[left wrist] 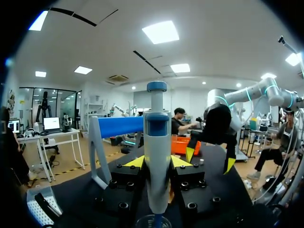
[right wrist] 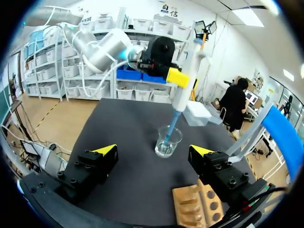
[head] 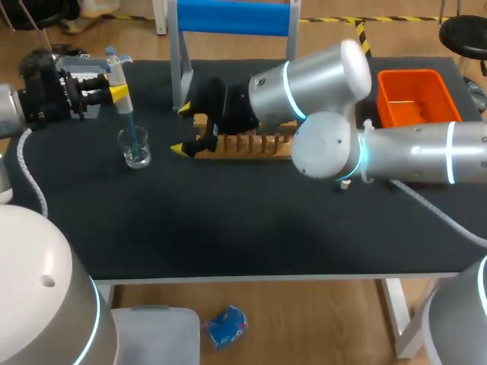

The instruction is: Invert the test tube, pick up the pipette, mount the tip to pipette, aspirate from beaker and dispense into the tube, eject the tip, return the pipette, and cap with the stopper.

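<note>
My left gripper (head: 116, 93) is shut on a white pipette (head: 120, 80), holding it upright at the table's left. The pipette's blue tip (head: 132, 129) dips into a small glass beaker (head: 136, 150) holding clear liquid. In the left wrist view the pipette (left wrist: 157, 142) stands between the yellow fingers (left wrist: 135, 162), with the beaker's rim (left wrist: 153, 221) just under it. My right gripper (head: 181, 129) is open and empty at the left end of the wooden tube rack (head: 247, 143). In the right wrist view the beaker (right wrist: 167, 141) and pipette (right wrist: 183, 92) are ahead of its wide-spread fingers (right wrist: 105, 149). A small white stopper is on the table below my right arm.
An orange bin (head: 415, 95) sits at the back right. A blue-topped stand (head: 232, 19) rises behind the rack. In the right wrist view the rack's end (right wrist: 197, 204) lies just under my right gripper. My right arm's elbow (head: 327, 144) hangs over the table's right side.
</note>
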`<state>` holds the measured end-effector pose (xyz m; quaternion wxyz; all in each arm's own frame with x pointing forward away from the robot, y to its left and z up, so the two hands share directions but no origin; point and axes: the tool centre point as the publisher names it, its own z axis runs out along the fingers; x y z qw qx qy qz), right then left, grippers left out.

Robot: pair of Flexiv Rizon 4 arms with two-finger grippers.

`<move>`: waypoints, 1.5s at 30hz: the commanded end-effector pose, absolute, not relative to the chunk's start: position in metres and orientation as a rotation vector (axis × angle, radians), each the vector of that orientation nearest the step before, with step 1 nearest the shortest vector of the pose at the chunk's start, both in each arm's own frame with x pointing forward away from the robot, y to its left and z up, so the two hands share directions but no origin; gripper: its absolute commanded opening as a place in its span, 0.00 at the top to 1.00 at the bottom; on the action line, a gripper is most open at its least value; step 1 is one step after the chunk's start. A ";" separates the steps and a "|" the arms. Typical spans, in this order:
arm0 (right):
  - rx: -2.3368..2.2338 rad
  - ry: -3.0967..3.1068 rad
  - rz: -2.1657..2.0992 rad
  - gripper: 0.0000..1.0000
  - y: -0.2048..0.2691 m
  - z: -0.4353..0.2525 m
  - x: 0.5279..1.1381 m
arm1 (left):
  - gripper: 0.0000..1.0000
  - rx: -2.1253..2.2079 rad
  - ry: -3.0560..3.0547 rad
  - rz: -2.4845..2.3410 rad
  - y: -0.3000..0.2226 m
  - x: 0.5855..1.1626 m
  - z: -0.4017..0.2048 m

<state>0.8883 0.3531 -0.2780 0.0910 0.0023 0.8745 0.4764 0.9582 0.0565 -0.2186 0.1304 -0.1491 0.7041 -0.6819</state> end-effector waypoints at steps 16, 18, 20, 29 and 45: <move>-0.270 2.673 1.443 0.00 0.337 -0.193 0.905 | 1.00 -0.433 2.043 -1.979 0.056 0.958 -0.219; -0.300 2.683 1.458 0.00 0.342 -0.186 0.905 | 1.00 -0.433 2.043 -1.979 0.056 0.958 -0.219; -0.327 2.685 1.495 0.00 0.346 -0.180 0.905 | 1.00 -0.433 2.043 -1.979 0.056 0.958 -0.219; -0.419 2.670 1.606 0.00 0.368 -0.152 0.907 | 1.00 -0.433 2.043 -1.979 0.056 0.958 -0.219; -0.397 2.652 1.680 0.00 0.366 -0.156 0.904 | 1.00 -0.433 2.043 -1.979 0.056 0.958 -0.219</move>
